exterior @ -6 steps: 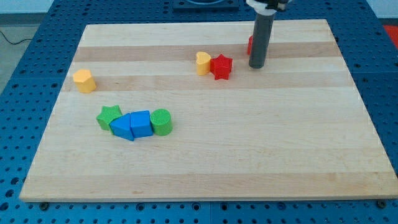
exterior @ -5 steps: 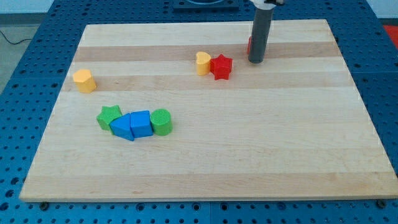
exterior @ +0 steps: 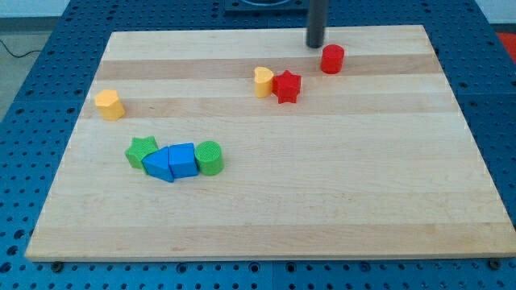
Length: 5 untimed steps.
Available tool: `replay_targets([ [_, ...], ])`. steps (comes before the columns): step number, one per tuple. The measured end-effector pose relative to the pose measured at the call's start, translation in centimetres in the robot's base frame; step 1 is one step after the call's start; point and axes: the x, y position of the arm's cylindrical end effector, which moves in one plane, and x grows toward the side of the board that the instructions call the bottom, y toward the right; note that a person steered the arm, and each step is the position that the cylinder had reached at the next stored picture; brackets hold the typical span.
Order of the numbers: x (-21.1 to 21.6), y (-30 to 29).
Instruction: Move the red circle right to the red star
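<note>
The wooden board (exterior: 266,201) carries all blocks. Task status: incomplete. The red circle (exterior: 332,59) sits near the view's top, up and to the view's right of the red star (exterior: 286,85), apart from it. The rod stands upright; its tip (exterior: 314,45) rests just up-left of the red circle, not touching. No pincer is fitted, so none can be reported.

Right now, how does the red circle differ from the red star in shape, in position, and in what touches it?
The red circle is a round cylinder; the red star has points. The circle stands alone nearer the view's top right, while the star lies lower and to the left, against the yellow heart. My tip is just up-left of the circle, farther from the star. Both are the same red and similar in size.
</note>
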Motion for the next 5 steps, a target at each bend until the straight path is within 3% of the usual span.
replay_targets([
  [2, 7.4, 3.1],
  [3, 6.8, 3.6],
  [4, 2.8, 3.5],
  [5, 1.7, -0.5],
])
